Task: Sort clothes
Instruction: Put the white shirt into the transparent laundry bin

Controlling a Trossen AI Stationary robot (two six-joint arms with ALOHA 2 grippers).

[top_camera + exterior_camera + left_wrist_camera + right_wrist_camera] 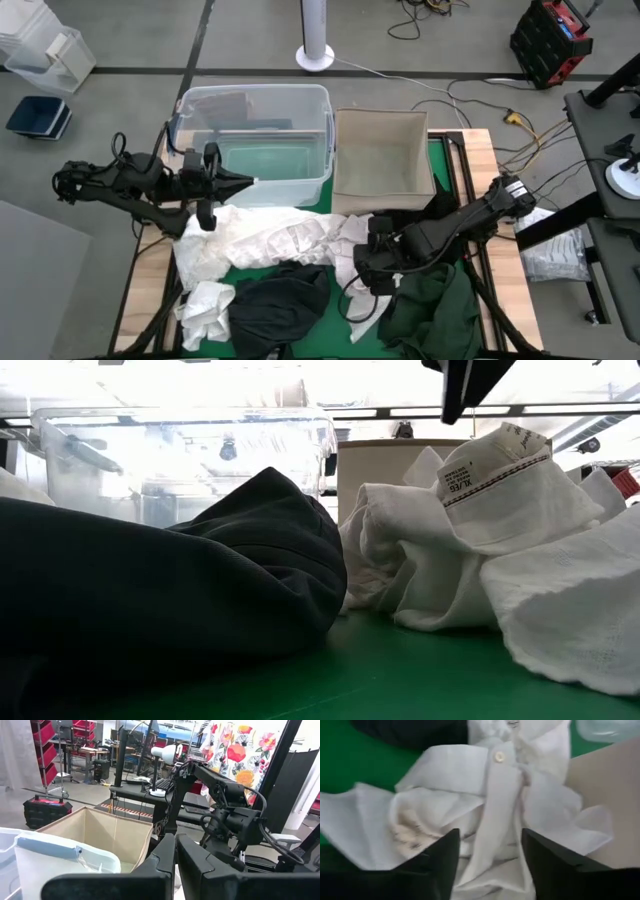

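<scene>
The clothes lie in a heap on the green mat (330, 272). There is a crumpled white shirt (275, 235), a black garment (280, 305), a dark green one (430, 305) and a small white piece (205, 305). My right gripper (372, 268) is low over the heap's right part. It is open, and in the right wrist view its fingers (440, 857) stand on either side of a raised fold of white cloth with a button (498, 756). My left gripper (250, 181) is shut on nothing and hovers level at the near wall of the clear bin (260, 140). My right gripper straddles a raised strip of the white shirt (492, 820) from above, slanting down. The strip runs up between the open fingers. I cannot tell whether the fingers touch the cloth.
A beige fabric bin (380, 155) stands to the right of the clear bin at the table's far side. In the low view the black garment (160, 590) bulks at the left and the white cloth with its label (490, 470) at the right. Cables and a lamp stand beyond the right edge.
</scene>
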